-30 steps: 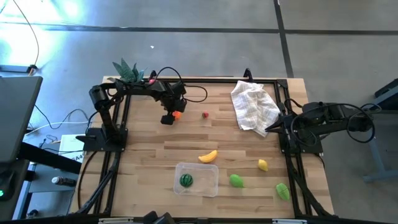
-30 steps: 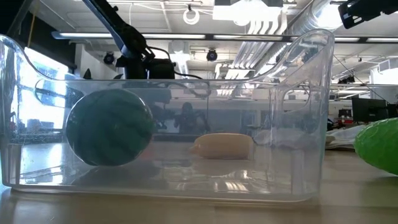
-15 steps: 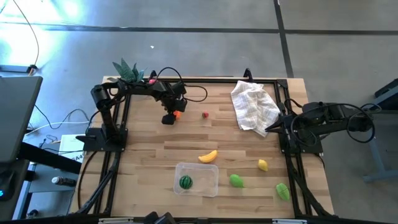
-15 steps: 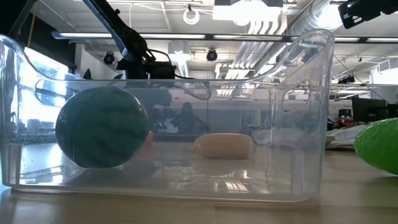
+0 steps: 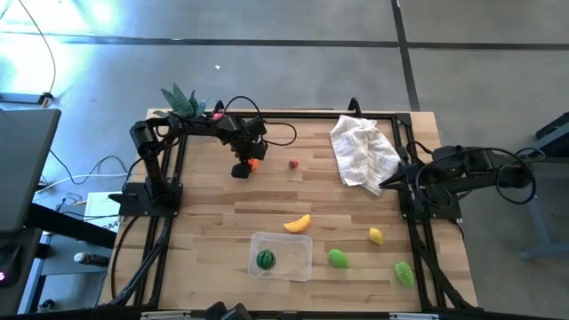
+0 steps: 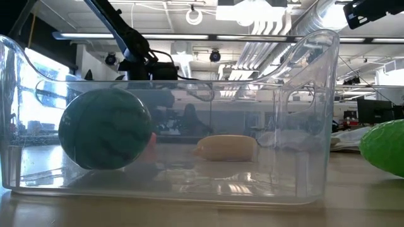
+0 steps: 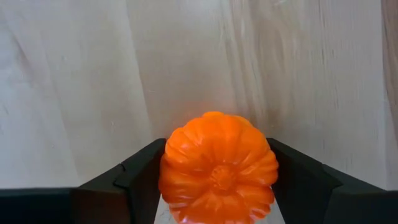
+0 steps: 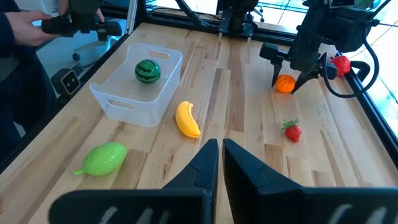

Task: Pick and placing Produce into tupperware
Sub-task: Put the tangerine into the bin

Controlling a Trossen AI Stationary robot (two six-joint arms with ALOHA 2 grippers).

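High view: 8 produce pieces on or above the wooden counter point(image 5: 213, 200), plus 1 tupperware point(image 5: 300, 267), 1 white checked cloth point(image 5: 363, 153) and 1 spiky green plant point(image 5: 182, 100) at the far left corner. Count: 1 orange pumpkin point(image 5: 253, 163), 1 strawberry point(image 5: 294, 164), 1 red piece at the far left edge, 1 banana point(image 5: 298, 223), 1 lemon point(image 5: 376, 236), 2 green pieces point(image 5: 338, 259) point(image 5: 404, 272) near the front right, 1 striped watermelon point(image 5: 265, 259) inside the tupperware. Tupperware is clear, rectangular w/ rounded corners, at the front centre edge; banana lies just behind it.

Left hand point(image 5: 244, 166) is at the far left part of the counter, fingers closed around the pumpkin. Left wrist view shows what overhead can't: pumpkin point(image 7: 217, 169) is ribbed, glossy, w/ a dark finger point(image 7: 138, 180) pressed to each side. Right hand point(image 8: 218, 160) waits by the right edge near the cloth; its fingers sit nearly together, holding nothing.

Low view looks thru the tupperware wall point(image 6: 303, 126): watermelon point(image 6: 104, 138) resting on its floor. Right wrist view alone shows a person's sleeve point(image 8: 18, 74) beyond the counter.
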